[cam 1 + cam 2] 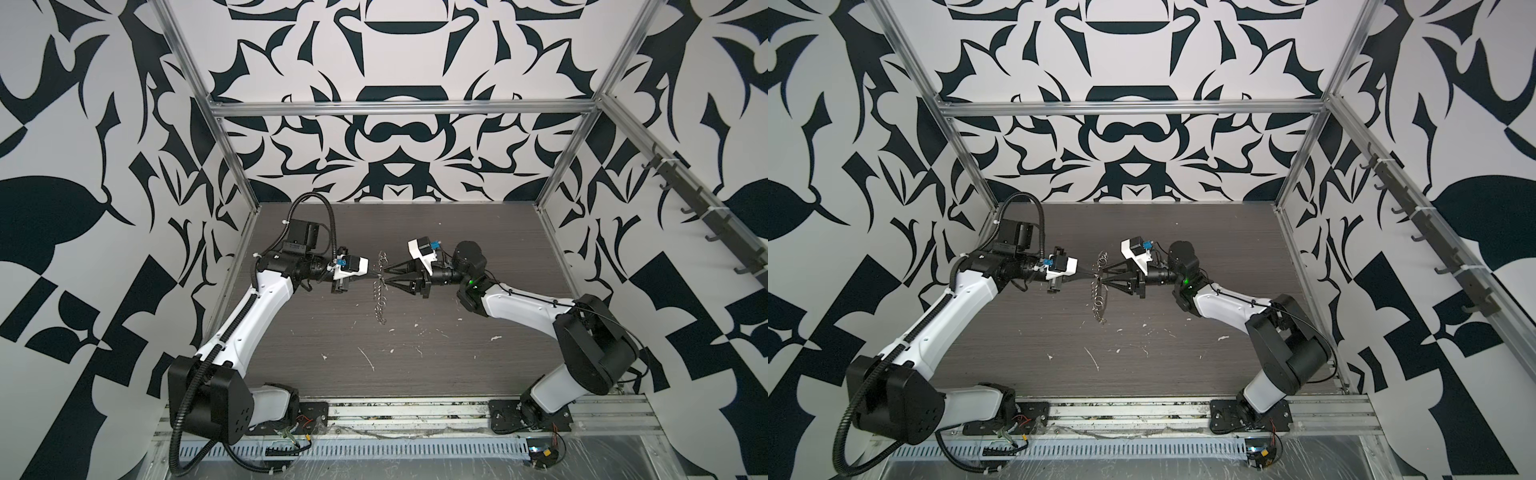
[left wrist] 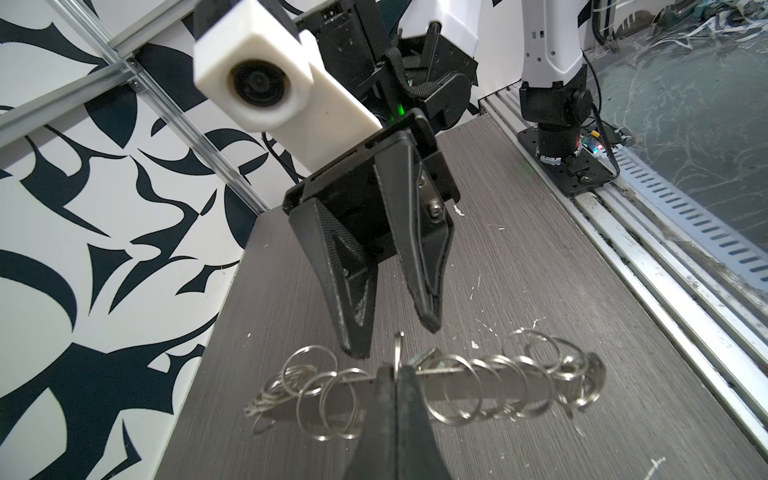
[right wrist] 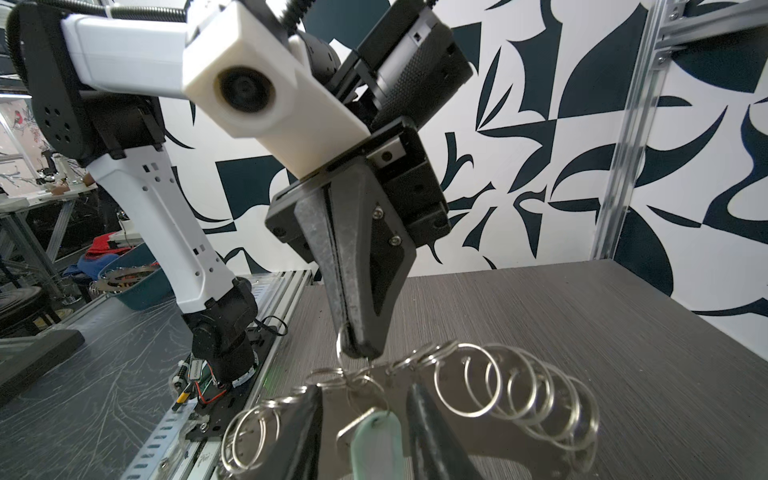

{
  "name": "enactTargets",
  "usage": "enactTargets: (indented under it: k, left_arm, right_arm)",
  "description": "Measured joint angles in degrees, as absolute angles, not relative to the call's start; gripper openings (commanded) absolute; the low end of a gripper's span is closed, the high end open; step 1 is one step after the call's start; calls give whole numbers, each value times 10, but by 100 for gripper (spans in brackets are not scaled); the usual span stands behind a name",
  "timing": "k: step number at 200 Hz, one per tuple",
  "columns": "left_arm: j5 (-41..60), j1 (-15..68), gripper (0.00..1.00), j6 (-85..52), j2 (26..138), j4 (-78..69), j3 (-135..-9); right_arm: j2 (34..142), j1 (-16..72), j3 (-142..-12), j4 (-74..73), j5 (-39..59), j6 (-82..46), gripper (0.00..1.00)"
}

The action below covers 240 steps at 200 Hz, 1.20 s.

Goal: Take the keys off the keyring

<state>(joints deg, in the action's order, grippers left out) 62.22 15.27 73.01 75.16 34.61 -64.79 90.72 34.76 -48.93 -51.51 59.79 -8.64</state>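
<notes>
Qty: 1 keyring [image 2: 490, 384], 1 pale tag [image 3: 376, 440], many small split rings [image 3: 436, 381] (too overlapped for exact no.), 2 arms: left arm [image 1: 249, 307], right arm [image 1: 519, 301].

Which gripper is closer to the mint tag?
Right. In the right wrist view the tag hangs between the right gripper's open jaws. The left gripper is shut on a small ring of the keyring, a little away from the tag.
</notes>
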Motion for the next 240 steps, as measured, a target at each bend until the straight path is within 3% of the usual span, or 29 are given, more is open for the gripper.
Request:
enactTargets:
  k: [86, 181, 240]
  left_arm:
    - [624, 153, 0, 731, 750, 348, -648]
    - [624, 153, 0, 731, 749, 350, -648]
    - [624, 153, 0, 731, 749, 350, -647]
  right_arm:
    - [925, 361, -507, -494, 611, -74, 37]
    - [908, 365, -510, -408, 613, -22, 23]
    - [901, 365, -513, -387, 612, -10, 25]
